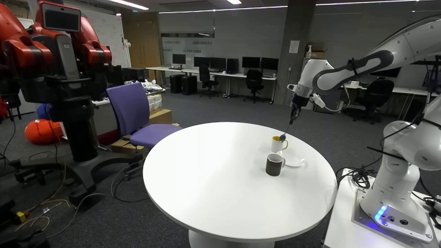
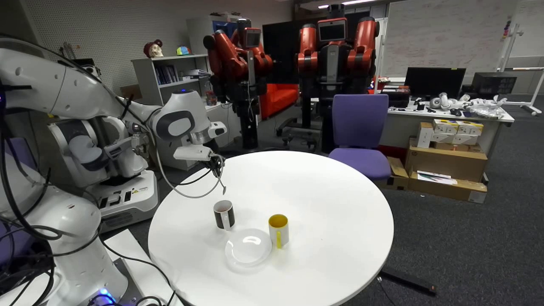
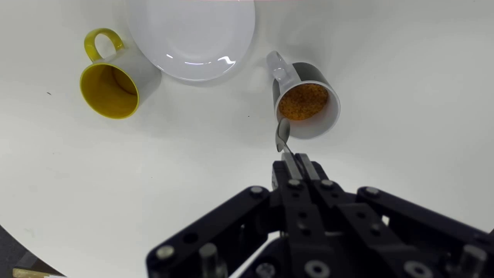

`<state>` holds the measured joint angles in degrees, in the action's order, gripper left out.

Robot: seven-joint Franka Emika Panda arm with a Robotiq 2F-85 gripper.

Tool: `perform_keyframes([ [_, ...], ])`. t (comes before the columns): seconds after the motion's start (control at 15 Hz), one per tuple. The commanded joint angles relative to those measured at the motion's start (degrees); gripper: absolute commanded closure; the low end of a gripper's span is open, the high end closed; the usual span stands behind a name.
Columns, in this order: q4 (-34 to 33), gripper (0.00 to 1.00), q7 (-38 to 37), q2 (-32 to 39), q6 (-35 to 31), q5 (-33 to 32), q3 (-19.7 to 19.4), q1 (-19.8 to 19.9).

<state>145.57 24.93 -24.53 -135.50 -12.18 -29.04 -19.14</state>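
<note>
We find the metal spoon held by its handle between clenched fingers, its bowl projecting just beyond their tips. We judge it light, stiff and hardly fragile, though smooth and slender enough to twist or slide; the handle, back from the bowl, is the proper hold. Ahead of the fingers and lower than the bowl stands a dark mug with orange-brown contents. Off to the fingers' left in the wrist view we note a yellow-lined mug and, farther ahead between both mugs, a plate, all on the white table beneath.
</note>
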Motion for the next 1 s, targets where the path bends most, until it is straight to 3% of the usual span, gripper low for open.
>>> perform_keyframes([
  [0.0, 0.09, 0.97, 3.03, 1.37, -0.43, 4.16, 6.12, 6.28],
  [0.2, -0.35, 0.99, 3.13, 2.28, -0.57, 5.00, 6.95, 6.43],
  [0.53, -0.73, 0.99, 4.28, 5.43, 0.18, 7.35, 13.77, 10.32],
  [0.93, -1.29, 0.99, 4.84, 10.55, -0.27, 6.87, 17.65, 13.00],
])
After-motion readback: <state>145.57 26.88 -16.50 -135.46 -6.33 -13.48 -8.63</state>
